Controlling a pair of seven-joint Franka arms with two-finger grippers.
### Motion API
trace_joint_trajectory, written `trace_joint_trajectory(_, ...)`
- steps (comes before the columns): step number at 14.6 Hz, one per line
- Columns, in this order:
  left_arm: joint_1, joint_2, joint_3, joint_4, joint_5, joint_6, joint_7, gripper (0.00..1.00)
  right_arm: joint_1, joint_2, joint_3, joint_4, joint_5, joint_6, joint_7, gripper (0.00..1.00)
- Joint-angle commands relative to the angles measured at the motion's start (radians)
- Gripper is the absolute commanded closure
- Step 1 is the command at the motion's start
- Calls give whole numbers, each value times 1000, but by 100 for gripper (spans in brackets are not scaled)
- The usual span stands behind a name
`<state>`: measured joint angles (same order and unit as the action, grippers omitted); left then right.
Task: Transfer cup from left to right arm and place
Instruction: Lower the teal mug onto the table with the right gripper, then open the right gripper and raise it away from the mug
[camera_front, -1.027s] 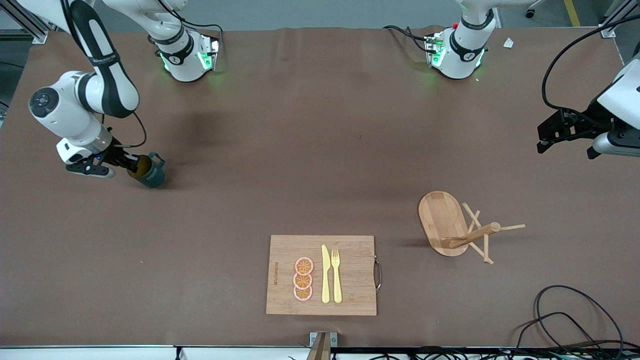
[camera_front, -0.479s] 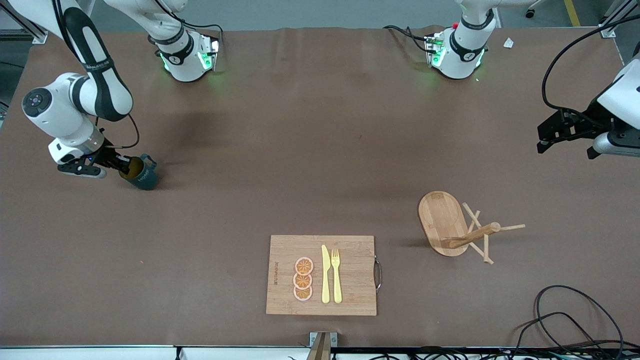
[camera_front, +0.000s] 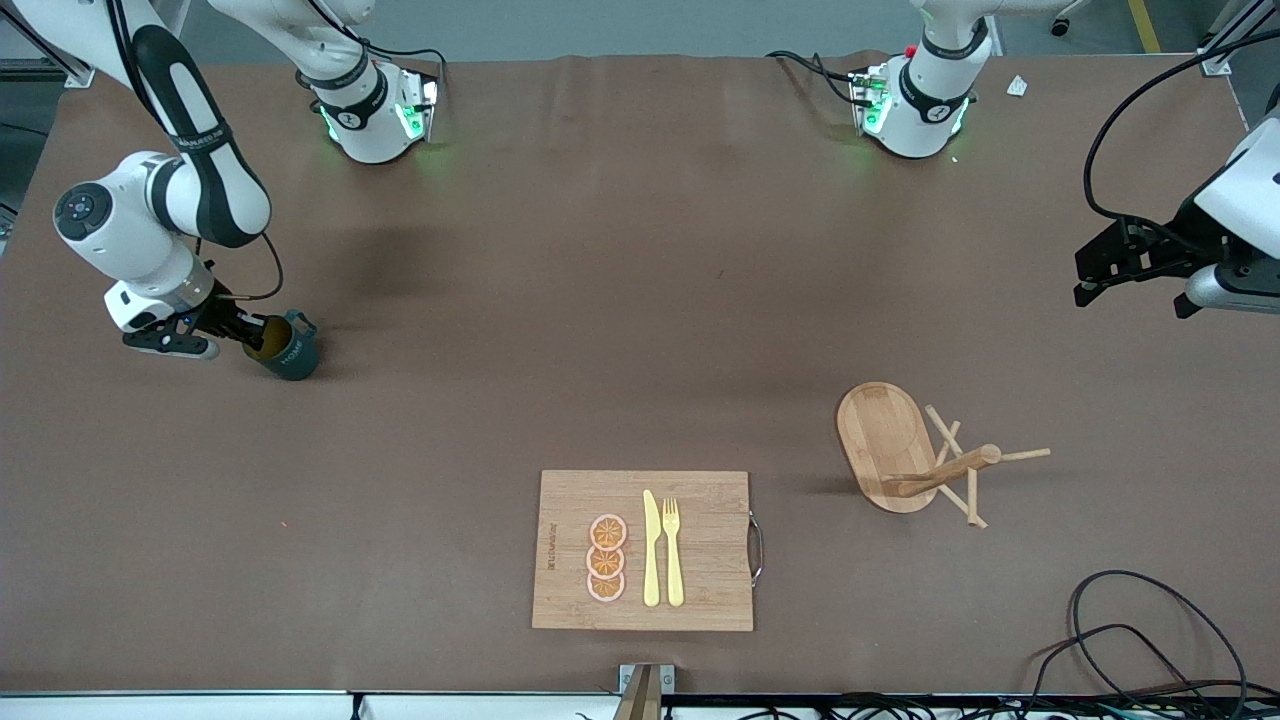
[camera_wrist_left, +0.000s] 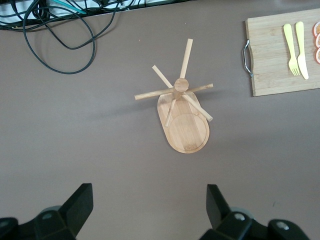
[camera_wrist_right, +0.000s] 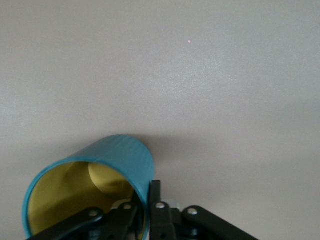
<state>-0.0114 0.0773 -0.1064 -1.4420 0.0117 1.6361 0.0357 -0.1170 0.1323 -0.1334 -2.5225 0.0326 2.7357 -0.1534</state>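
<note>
The dark teal cup (camera_front: 287, 352) with its ochre-yellow inside (camera_wrist_right: 65, 195) is upright at the right arm's end of the table. I cannot tell whether its base touches the surface. My right gripper (camera_front: 246, 338) is shut on the cup's rim (camera_wrist_right: 145, 192), with one finger inside the wall and one outside. The loop handle points away from the gripper. My left gripper (camera_front: 1132, 300) waits in the air over the left arm's end of the table. It stands open (camera_wrist_left: 148, 210) with nothing between its fingers.
A wooden cutting board (camera_front: 705, 550) with orange slices (camera_front: 606, 558), a yellow knife and a fork (camera_front: 672, 560) lies near the front camera. A wooden peg rack (camera_front: 905, 450) stands upright toward the left arm's end (camera_wrist_left: 182, 112). Black cables (camera_front: 1150, 640) coil at the front corner.
The right arm carried the cup a little toward its own end of the table, then eased back slightly. The left arm has not moved.
</note>
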Motion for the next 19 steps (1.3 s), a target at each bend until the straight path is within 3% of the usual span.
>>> trace_joint_trajectory(1, -1, -5, 2, 3, 4, -10, -8, 0, -26, -2, 18, -2, 1, 7, -18, 44)
trace_joint_trajectory(6, -1, -5, 2, 3, 4, -10, -8, 0, -26, -19, 21, 10, 9, -37, -15, 1)
trace_joint_trajectory(9, -1, -5, 2, 3, 2, -10, -10, 0, -20, -49, 21, 60, 82, -178, -17, 0)
trace_joint_trajectory(13, -1, -5, 4, 3, 2, -10, -14, 0, -13, -131, 23, 132, 84, -335, -20, 0)
trace_joint_trajectory(17, -1, -5, 4, 3, 1, -10, -20, 0, 5, -215, 23, 338, 79, -646, -17, 0)
trace_joint_trajectory(19, -1, -5, 4, 3, 2, -10, -20, 0, 10, -247, 34, 419, 75, -740, -17, 0)
